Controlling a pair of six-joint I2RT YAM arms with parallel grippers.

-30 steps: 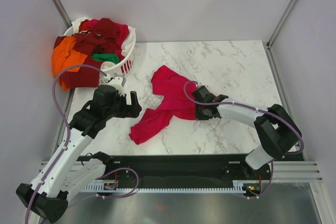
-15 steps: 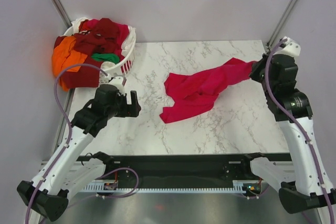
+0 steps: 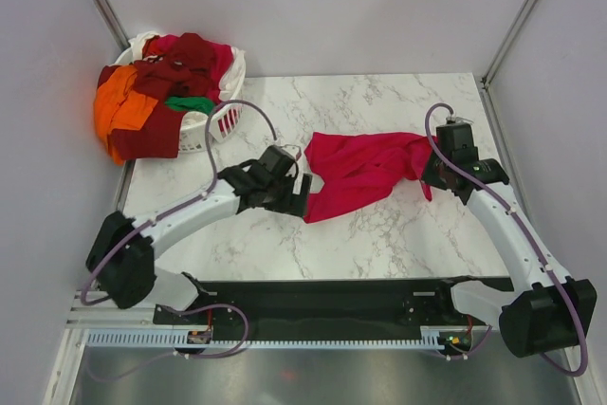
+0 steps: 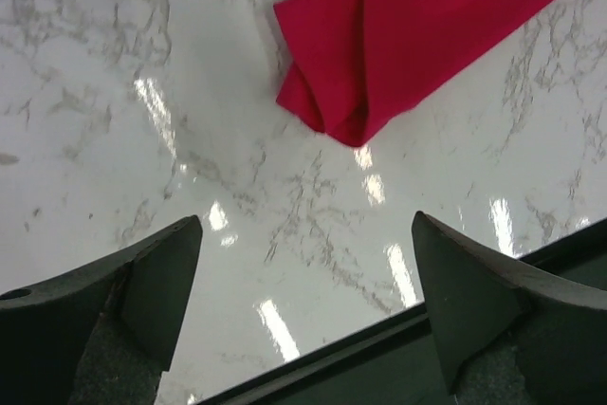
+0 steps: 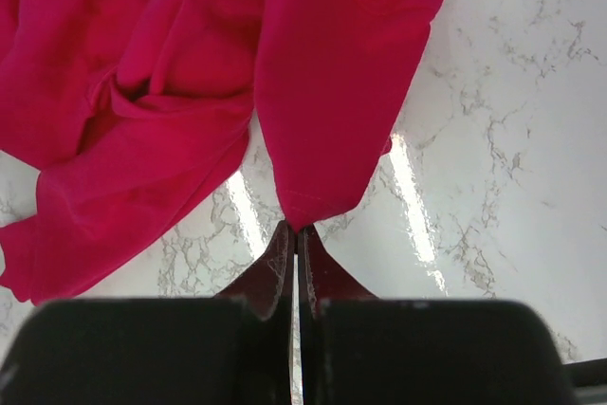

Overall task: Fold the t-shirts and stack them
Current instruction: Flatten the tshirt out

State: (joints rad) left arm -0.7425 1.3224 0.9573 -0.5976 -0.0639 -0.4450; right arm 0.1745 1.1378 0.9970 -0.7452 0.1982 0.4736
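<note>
One crimson-pink shirt [image 3: 365, 173] on marble table [image 3: 398, 244], bunched, unfolded. Right gripper [image 5: 296, 234] pinches its right end, jaws closed on cloth. Left gripper [image 4: 305, 225] spread wide, empty, near shirt's lower corner. Far left, other shirts [image 3: 171, 73] heaped in basket [image 3: 228, 116]; nothing folded, no stack yet.

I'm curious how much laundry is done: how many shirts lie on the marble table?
1: the pink shirt mid-table, its right end pinched by the right hand. The other shirts are heaped in the basket at the far left corner; more may be hidden there.
</note>
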